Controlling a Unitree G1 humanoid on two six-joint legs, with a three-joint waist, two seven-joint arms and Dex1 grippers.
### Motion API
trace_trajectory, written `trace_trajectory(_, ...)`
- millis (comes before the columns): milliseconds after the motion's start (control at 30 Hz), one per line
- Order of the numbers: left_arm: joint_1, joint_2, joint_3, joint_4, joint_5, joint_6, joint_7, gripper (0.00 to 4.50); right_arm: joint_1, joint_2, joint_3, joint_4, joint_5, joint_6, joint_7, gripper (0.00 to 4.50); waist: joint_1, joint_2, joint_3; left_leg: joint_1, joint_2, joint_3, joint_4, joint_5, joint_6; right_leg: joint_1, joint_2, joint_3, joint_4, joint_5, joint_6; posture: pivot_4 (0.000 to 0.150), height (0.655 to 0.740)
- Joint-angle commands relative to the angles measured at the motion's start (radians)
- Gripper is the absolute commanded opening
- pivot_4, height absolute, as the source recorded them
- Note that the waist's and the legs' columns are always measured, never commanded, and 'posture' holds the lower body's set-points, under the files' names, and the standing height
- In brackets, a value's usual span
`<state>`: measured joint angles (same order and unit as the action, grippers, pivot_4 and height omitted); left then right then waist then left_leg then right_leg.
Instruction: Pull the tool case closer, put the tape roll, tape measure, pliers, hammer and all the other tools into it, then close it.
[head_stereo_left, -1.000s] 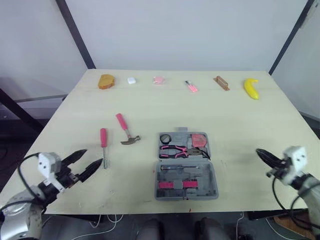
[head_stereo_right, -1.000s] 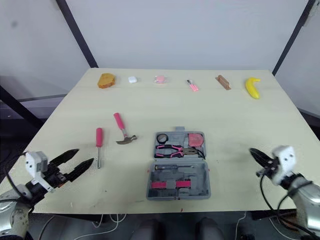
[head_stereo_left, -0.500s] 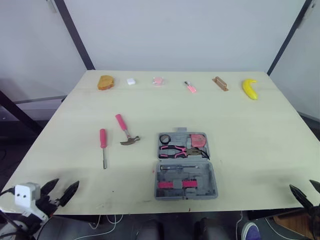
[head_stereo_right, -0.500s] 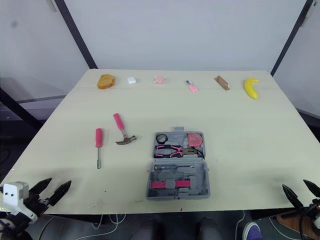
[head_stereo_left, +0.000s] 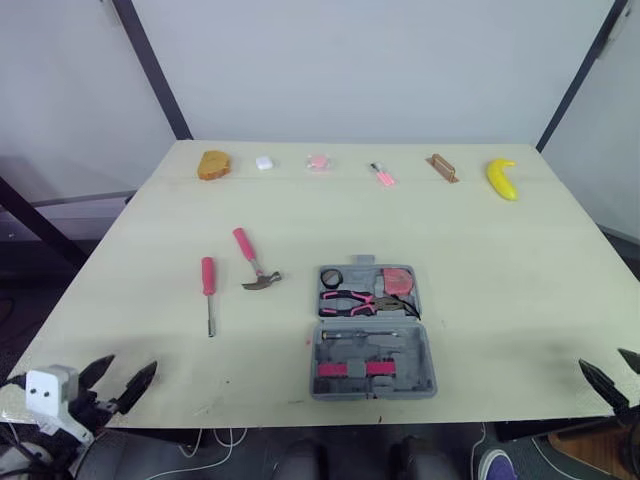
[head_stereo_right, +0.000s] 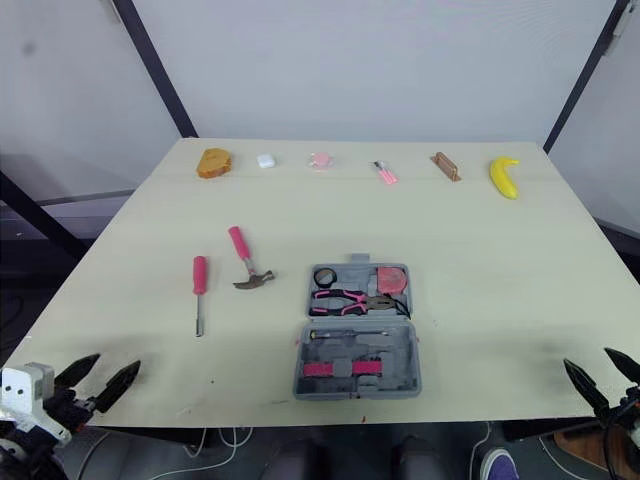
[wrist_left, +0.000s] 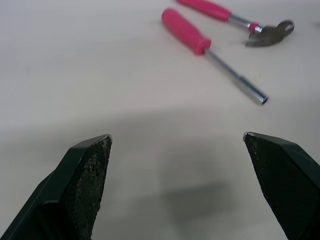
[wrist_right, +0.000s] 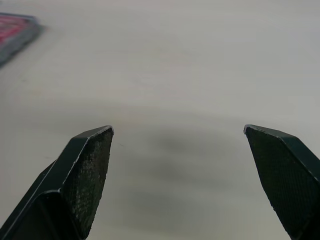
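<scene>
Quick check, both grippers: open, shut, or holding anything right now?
Left gripper: open, holding nothing.
Right gripper: open, holding nothing.

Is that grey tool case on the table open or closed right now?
Open. The tool case lies spread flat in two halves, with pink pliers showing inside the far half.

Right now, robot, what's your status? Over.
Left hand and right hand open, empty. Tool case open, hammer and screwdriver outside it. Nothing blocking.
</scene>
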<state>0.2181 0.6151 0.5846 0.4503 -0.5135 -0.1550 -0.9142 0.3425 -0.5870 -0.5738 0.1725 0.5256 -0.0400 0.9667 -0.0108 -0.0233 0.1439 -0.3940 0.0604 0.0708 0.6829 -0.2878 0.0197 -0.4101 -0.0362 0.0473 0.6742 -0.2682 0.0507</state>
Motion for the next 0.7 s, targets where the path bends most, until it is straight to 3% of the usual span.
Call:
trace_trajectory(33, -0.030, -0.019, -0.019, -0.138, -0.039, 0.125, 0.082, 4.50, 0.001, -0.015, 0.033, -0.126, 0.051, 0.061, 0.031, 4.40, 0.000, 0.000, 0.000, 0.000, 0.000, 0.000, 0.000, 0.000, 0.000, 0.000, 0.000, 0.000, 0.000, 0.000, 0.000, 0.150, 0.7400)
trace_trajectory(367, -0.213, -0.092, -0.182, -0.379, 0.078, 0.363, 0.399, 4.50, -0.077, -0.063, 0.190, -0.374, 0.095, 0.204, 0.093, 4.40, -0.001, -0.001, -0.001, 0.000, -0.001, -0.001, 0.000, 0.000, 0.000, 0.000, 0.001, 0.000, 0.000, 0.000, 0.000, 0.150, 0.7400)
trace_trajectory(567, -0.363, -0.181, -0.286, -0.512, 0.162, 0.611, 0.671, 4.50, -0.141, -0.062, 0.248, -0.414, 0.086, 0.219, 0.103, 4.40, 0.007, -0.001, 0.000, -0.001, -0.002, -0.002, 0.001, 0.000, 0.000, 0.000, 0.001, -0.001, 0.000, 0.001, 0.001, 0.150, 0.7400)
trace_trajectory(700, -0.477, -0.239, -0.348, -0.499, 0.224, 0.709, 0.787, 4.50, -0.171, -0.051, 0.276, -0.428, 0.087, 0.212, 0.101, 4.40, 0.012, -0.001, 0.000, -0.002, -0.002, -0.003, 0.001, 0.000, 0.000, 0.000, 0.001, -0.001, 0.000, 0.001, 0.001, 0.150, 0.7400)
